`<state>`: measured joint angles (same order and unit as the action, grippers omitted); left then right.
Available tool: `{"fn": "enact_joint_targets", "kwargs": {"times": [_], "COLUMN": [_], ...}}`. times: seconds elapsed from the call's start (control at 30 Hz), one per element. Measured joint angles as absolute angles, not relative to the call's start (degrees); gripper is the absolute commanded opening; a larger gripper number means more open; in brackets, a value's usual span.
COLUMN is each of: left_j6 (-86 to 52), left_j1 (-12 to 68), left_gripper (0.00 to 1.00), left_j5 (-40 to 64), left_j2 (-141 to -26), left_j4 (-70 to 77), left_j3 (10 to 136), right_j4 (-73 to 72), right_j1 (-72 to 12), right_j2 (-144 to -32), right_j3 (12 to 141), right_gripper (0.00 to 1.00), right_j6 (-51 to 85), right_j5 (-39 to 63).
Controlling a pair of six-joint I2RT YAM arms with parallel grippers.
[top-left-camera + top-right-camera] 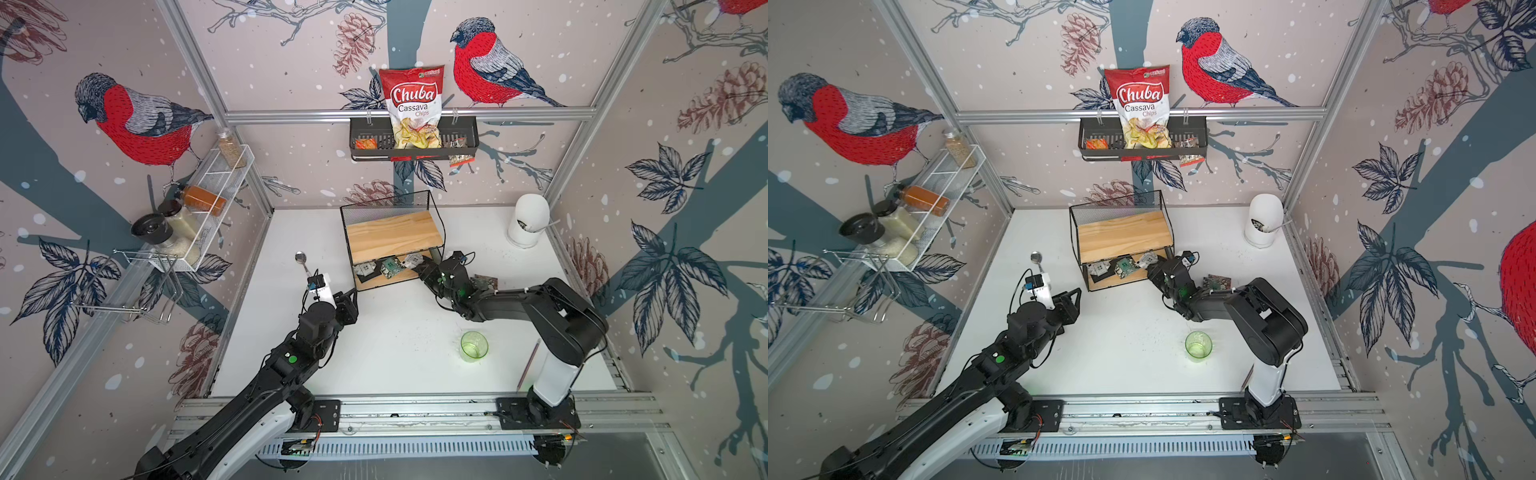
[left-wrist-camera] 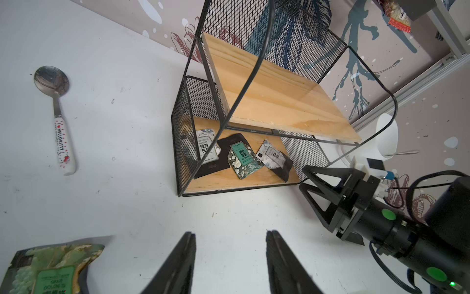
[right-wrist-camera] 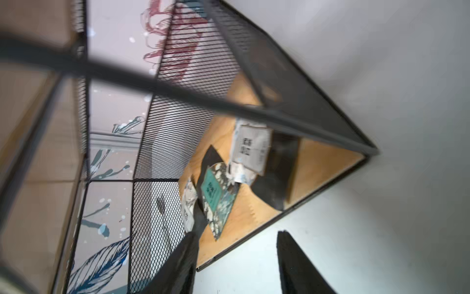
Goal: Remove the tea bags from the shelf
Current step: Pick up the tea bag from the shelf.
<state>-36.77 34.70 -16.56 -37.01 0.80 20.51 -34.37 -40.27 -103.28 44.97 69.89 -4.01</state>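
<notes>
White tabletop carries the two-tier black wire shelf [image 1: 395, 241] with pale wooden boards. Three flat patterned tea bags [image 2: 241, 159] lie on its lower board; two lie on the table outside, likely already removed. Both the right gripper [image 2: 309, 178], poised at the shelf's open front, and the left gripper [image 2: 230, 262] stand parted, grasping nothing.

Black wire shelf [image 1: 390, 245] with pale wooden boards, teal floral tea bag [image 2: 243, 159], white-grey tea bags [image 2: 207, 147], green tea bag [image 2: 50, 269], red-and-white chip bag [image 1: 413, 106], green glass [image 1: 473, 345], white table [image 1: 395, 353], bullfinch-patterned walls [image 1: 137, 120].
</notes>
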Motion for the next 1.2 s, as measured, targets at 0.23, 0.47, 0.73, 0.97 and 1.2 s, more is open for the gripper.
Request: {"fn": "enact_joint_targets", "kwargs": {"times": [0.23,0.47,0.73,0.97,1.2], "left_j6": [-36.05,-36.03,-36.01,-36.01,-35.99], "left_j1": [34.68,34.68,34.68,34.68,34.68], "left_gripper": [0.50,0.50,0.49,0.49,0.49], "left_j5": [-16.53,-16.53,-16.56,-16.56,-16.58], "left_j2": [-36.12,-36.07,-36.05,-36.05,-36.14], "left_j4": [0.56,0.10,-0.47,-0.49,-0.64], "left_j3": [20.84,21.30,21.47,21.47,21.91], "right_j4": [-38.79,-40.93,-45.36,-46.85,-47.81], "right_j1": [-39.59,-37.98,-36.75,-36.32,-36.38], "right_j2": [-103.81,-104.66,-107.72,-109.84,-112.55], "right_j3": [43.48,41.78,42.92,43.57,46.24], "right_gripper": [0.55,0.55,0.54,0.54,0.53], "right_j6": [75.53,78.67,81.10,82.63,83.00], "right_j5": [-1.96,-1.10,-0.23,0.03,0.49]}}
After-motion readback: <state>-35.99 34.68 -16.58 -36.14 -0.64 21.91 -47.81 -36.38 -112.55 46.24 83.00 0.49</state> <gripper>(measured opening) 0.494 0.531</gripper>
